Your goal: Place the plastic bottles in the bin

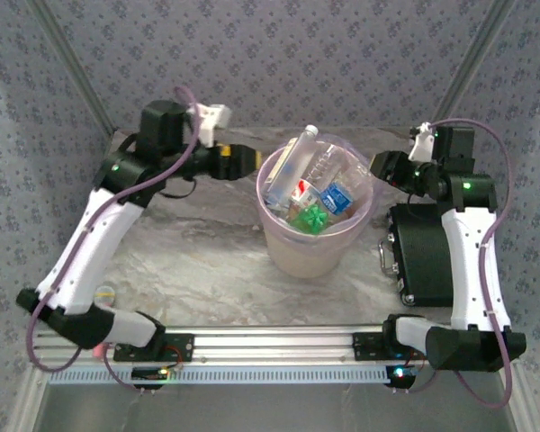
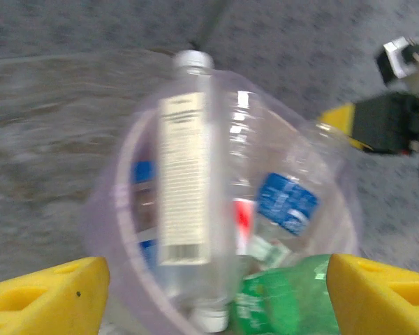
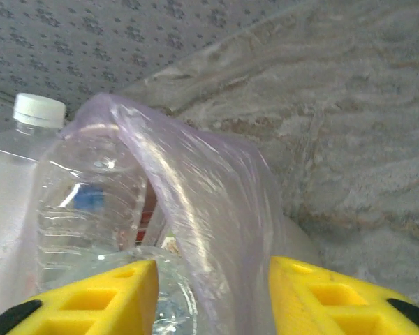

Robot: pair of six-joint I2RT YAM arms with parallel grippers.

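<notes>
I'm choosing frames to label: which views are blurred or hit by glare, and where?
Left wrist: motion blur throughout; the label on the tall clear bottle is unreadable, the rim of the bin smeared. Right wrist: sharper, with a glare streak on the pink bag fold. Top external: steady, evenly lit, slightly soft.

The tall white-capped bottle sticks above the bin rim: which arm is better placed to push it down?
Probably left: the left gripper, open, faces the bottle squarely; the right gripper straddles the bag fold.

This has the look of a robotics lab booth: a left arm (image 1: 90, 243) and a right arm (image 1: 468, 261) bolted to an aluminium rail (image 1: 270, 346), patterned cloth walls (image 1: 342, 54) on metal poles (image 1: 72, 63), and a crinkled grey sheet (image 1: 207, 279) over the table.
</notes>
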